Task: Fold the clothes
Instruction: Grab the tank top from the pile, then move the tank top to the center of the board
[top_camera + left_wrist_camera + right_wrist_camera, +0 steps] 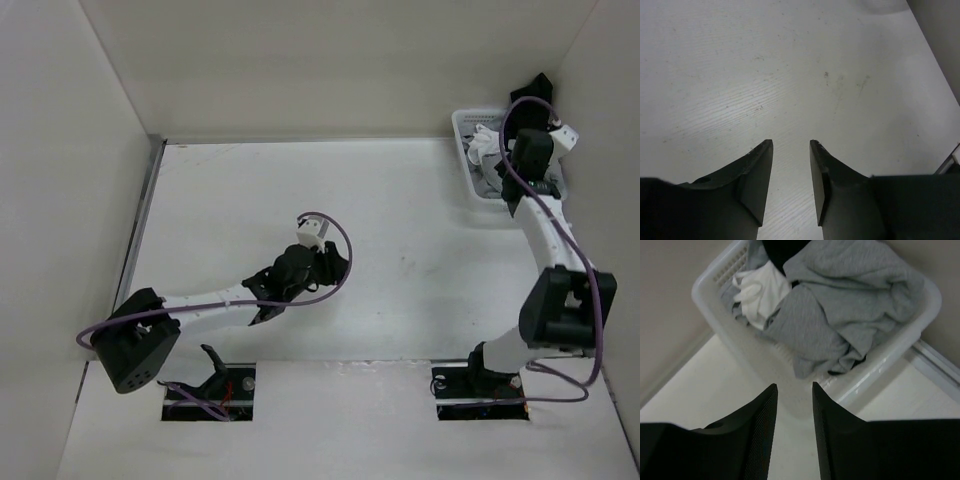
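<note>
The right pincer [792, 386] is held open over the basket [932, 302], the left pincer [791, 142] open above the tabletop [765, 65]. The top [840, 315] is crumpled inside, axis unclear.

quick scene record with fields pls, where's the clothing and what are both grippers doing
clothes: light grey knit top, crumpled in white plastic basket
basket location: far right corner of white table
also in basket: small white garment, black garment
right gripper: open, empty, above basket's near wall
left gripper: open, empty, over table middle
folding: not started
</note>
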